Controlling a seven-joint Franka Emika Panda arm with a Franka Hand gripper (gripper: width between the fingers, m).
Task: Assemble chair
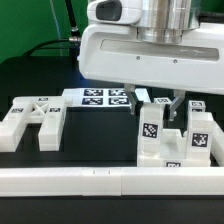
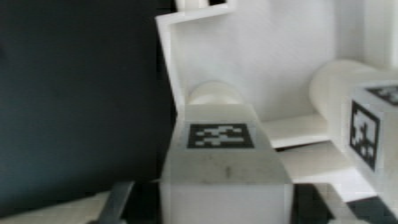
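**Exterior view.** Shows the gripper (image 1: pixel 160 104) hanging under the big glossy white robot body (image 1: pixel 130 50). Shows its jaws drawn narrow and, as far as can be seen, clamped on the upper end of a white chunky plastic post with a black-and-white square tag, the tagged post (image 1: pixel 150 135). Places the tagged post upright at the exterior view's right, just behind the long plain white rail (image 1: pixel 90 182). Sets it beside a second white plastic upright block (image 1: pixel 200 135) with its own tag. Shows a further tag low between the two uprights, on the white base piece the tagged post stands in. Places a single loose white plastic H-shaped frame (image 1: pixel 22 118), also tagged, at the exterior view's left on the black table (image 1: pixel 40 80), well apart from the uprights. Locates the marker board (image 1: pixel 100 97) flat on the table farther back, between the two groups.

**Wrist view.** Looks along the tagged post, with its tag facing the camera and a rounded cap (image 2: pixel 222 97) beyond the tag. Shows the second upright block close alongside, not clearly touching. Shows the fingertips only as blurred dark edges on either side of the post.

**Progress, as judged.** Finds no recognisable chair: no seat, back and legs joined together. Rates the task as early, with one part gripped and already standing in the white base piece. Leaves the screwing tight of the post, and then the joining of the H-shaped frame, to be done.
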